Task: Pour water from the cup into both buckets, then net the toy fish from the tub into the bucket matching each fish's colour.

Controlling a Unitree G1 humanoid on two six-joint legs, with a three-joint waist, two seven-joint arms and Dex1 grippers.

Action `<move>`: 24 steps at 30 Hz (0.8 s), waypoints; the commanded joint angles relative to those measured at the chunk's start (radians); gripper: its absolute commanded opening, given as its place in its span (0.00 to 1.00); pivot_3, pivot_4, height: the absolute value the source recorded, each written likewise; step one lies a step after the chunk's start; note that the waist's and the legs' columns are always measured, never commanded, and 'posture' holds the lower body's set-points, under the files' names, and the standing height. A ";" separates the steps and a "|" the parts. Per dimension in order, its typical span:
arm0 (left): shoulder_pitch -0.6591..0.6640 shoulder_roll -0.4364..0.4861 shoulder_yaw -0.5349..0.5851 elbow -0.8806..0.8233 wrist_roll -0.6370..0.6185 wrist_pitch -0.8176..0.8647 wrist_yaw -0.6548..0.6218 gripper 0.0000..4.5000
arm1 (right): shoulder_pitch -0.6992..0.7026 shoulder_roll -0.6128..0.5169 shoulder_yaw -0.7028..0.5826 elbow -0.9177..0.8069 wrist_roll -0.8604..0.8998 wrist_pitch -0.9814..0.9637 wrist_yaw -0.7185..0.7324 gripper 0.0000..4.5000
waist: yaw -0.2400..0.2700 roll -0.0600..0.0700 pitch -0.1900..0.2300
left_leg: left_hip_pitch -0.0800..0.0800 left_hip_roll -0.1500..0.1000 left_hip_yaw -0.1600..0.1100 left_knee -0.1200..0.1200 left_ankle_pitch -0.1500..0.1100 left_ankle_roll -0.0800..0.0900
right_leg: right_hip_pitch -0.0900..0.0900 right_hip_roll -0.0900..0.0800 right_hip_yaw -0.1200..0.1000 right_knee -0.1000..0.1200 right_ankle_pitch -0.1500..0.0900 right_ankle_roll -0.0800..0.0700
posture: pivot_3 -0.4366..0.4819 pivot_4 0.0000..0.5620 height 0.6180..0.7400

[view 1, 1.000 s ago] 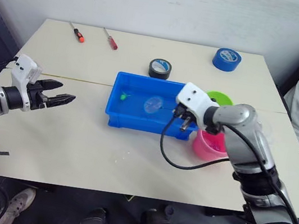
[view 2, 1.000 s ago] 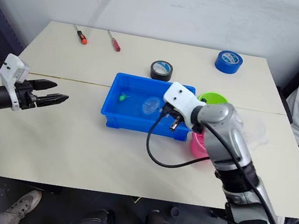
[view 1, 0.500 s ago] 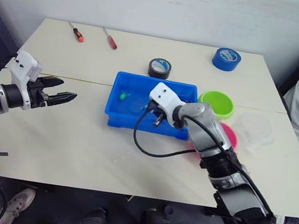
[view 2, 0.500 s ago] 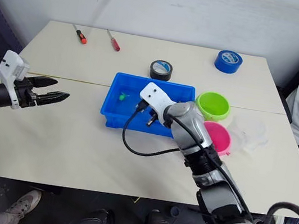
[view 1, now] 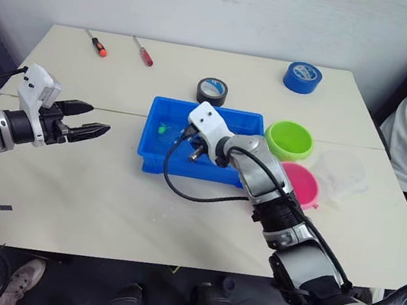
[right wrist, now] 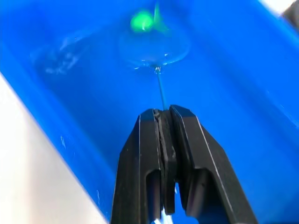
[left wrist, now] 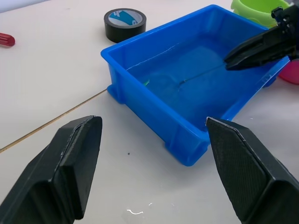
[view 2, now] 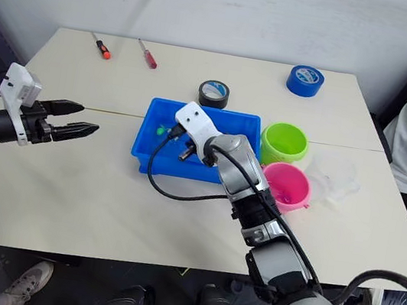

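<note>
Both arms are showing silver-grey shells with black joints, each ending in a white wrist block and two black fingers (ribbed on the inner faces). A black cable is looping from the right gripper back along its forearm, and another is trailing behind the left gripper.

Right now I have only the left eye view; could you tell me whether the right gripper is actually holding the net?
Observer: Yes. The right wrist view shows the right gripper shut on the net's thin handle.
Operator: Thank you. Where is the hoop relative to the green fish?
Observer: The green fish lies at the hoop's far edge, in the tub. Whether it is inside the hoop, I cannot tell.
</note>
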 commanded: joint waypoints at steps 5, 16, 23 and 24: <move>-0.014 0.019 0.015 -0.049 -0.038 0.010 -0.019 0.86 | -0.028 0.016 -0.065 -0.051 0.069 0.004 -0.022 0.00 | 0.000 0.000 0.000 | -0.002 0.000 -0.001 0.000 0.000 0.000 | -0.001 0.000 -0.001 -0.001 0.000 0.000 | 0.48 0.27 0.95; -0.020 0.014 0.007 -0.054 -0.061 0.008 -0.043 0.86 | 0.050 -0.121 -0.067 -0.268 0.125 0.096 0.026 0.00 | 0.006 0.000 0.000 | -0.004 0.000 -0.002 -0.001 0.000 0.000 | -0.001 -0.001 -0.001 -0.003 0.000 0.000 | 0.48 0.27 0.95; -0.031 0.011 0.002 -0.058 -0.081 0.014 -0.064 0.86 | 0.083 -0.185 -0.081 -0.341 0.162 0.125 0.031 0.00 | 0.004 0.000 0.000 | -0.003 0.000 -0.002 -0.001 0.000 0.000 | -0.001 -0.001 -0.001 -0.003 0.000 0.000 | 0.48 0.27 0.95; -0.035 0.011 -0.001 -0.055 -0.080 0.014 -0.065 0.86 | 0.087 -0.192 -0.085 -0.348 0.166 0.128 0.030 0.00 | 0.005 0.000 0.000 | -0.004 0.000 -0.002 -0.001 0.000 0.000 | -0.001 -0.001 -0.001 -0.003 0.000 0.000 | 0.48 0.27 0.95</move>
